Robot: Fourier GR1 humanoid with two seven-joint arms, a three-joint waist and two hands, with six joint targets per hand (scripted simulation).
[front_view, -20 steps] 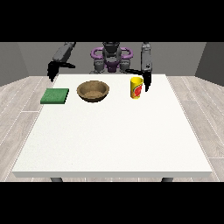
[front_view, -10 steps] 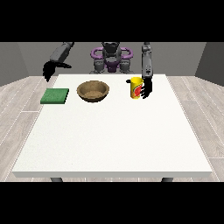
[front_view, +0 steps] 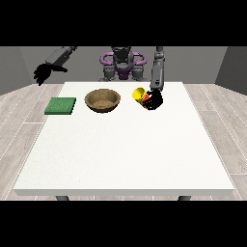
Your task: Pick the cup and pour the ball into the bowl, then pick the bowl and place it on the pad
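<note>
Setting: a robot stands behind a large white table and reaches both arms over it toward the camera.

Cup: the yellow cup is still down at the tabletop and tipped over, its open mouth turned toward the view's left, in the direction of the bowl. It leans just to the right of the bowl, not yet over it. A touch of red shows on its side.

Hand at the view's right: this black hand is curled round the cup, with dark fingers wrapping the cup's lower right side. The grey forearm comes down to it almost straight from above.

Ball: it cannot be made out, neither in the cup's mouth nor in the bowl.

Bowl: the brown bowl sits upright on the table near the far edge, between the pad and the cup, touching neither.

Pad: the green pad lies flat near the table's far left corner, just left of the bowl, with nothing on it.

Hand at the view's left: this black hand hangs in the air beyond the table's left edge, above and behind the pad. It holds nothing, and its fingers droop loosely downward, apart from one another.
</note>
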